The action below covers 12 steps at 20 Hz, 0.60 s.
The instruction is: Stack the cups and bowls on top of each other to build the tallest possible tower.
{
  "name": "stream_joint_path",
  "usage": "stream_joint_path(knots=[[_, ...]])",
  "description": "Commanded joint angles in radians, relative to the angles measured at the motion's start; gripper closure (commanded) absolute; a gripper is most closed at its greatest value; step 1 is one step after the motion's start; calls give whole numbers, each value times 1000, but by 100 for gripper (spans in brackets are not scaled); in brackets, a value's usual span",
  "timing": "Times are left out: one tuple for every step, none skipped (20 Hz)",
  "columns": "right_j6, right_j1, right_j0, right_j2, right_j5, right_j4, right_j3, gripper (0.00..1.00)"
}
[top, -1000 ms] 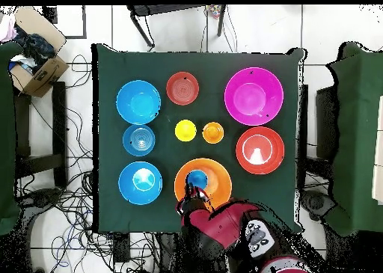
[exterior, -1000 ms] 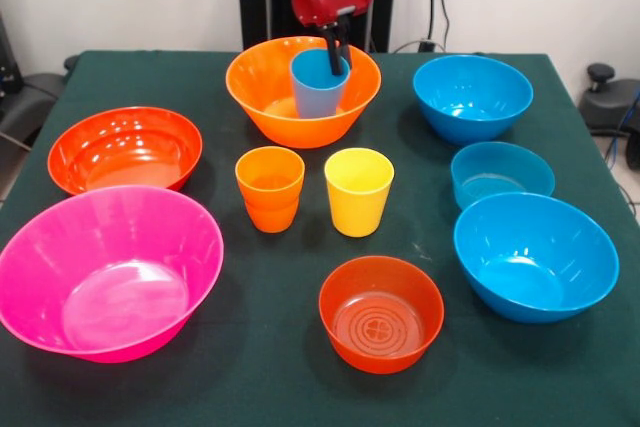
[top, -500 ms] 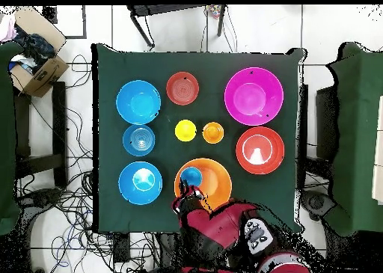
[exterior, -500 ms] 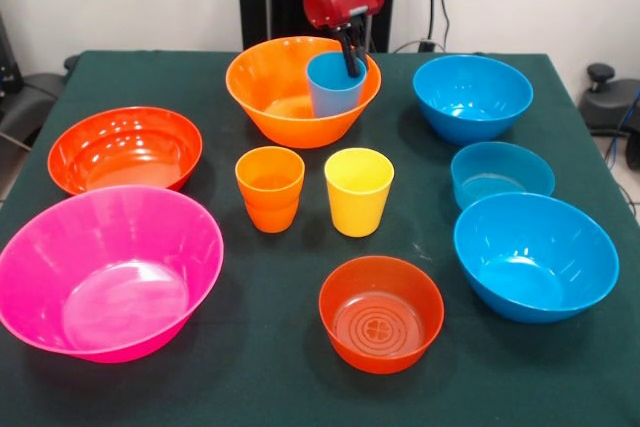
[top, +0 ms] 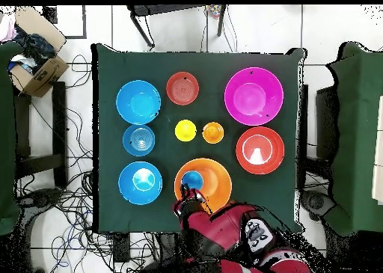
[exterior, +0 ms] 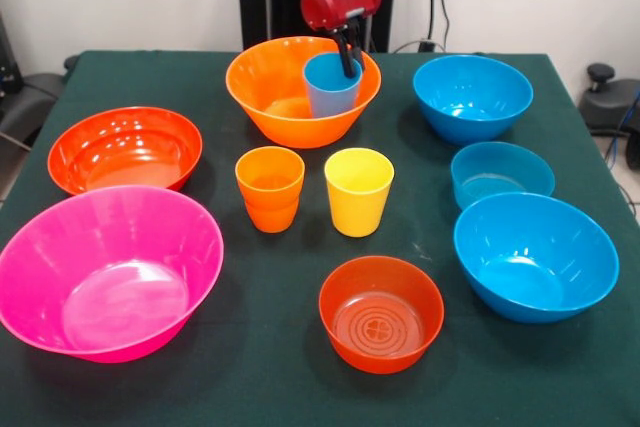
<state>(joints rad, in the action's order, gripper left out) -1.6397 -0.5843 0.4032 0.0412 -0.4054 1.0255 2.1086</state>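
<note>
At the near edge of the green table (exterior: 250,387), the small red-orange bowl (exterior: 381,313) stands upright, with the big pink bowl (exterior: 108,272) to its left and a larger blue bowl (exterior: 535,256) to its right. Behind these, the orange cup (exterior: 270,188) and the yellow cup (exterior: 359,190) stand upright side by side, close but apart. The small shallow blue bowl (exterior: 501,174) sits to their right; the wider red-orange bowl (exterior: 124,150) sits to their left. At the far side, the second larger blue bowl (exterior: 472,96) stands beside the big orange bowl (exterior: 280,87). The blue cup (exterior: 332,85) stands upright inside the big orange bowl, against its right-hand wall. The gripper (exterior: 349,55), under a red housing, reaches down over the cup's far rim, one dark finger inside the cup; whether it pinches the rim cannot be told from either view
</note>
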Motion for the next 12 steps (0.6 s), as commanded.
stream_joint_path(knots=[[-85, 37, -4, 19, -52, -3, -94, 100], [-81, 42, -4, 14, -55, -1, -97, 100], [-81, 43, -5, 13, -55, -1, -98, 100], [-79, 49, -4, 9, -59, 0, -100, 100], [-81, 51, -3, 7, -58, 0, -102, 100], [-83, 50, -5, 7, -57, 0, -102, 100], [-79, 52, -9, 1, -57, -1, -104, 100], [-76, 53, -14, -4, -60, -5, -105, 100], [-75, 54, -17, -7, -58, -5, -107, 100], [-76, 52, -18, -7, -55, -4, -107, 100], [-76, 51, -19, -7, -53, -2, -108, 100], [-78, 50, -18, -6, -47, 1, -108, 100]])
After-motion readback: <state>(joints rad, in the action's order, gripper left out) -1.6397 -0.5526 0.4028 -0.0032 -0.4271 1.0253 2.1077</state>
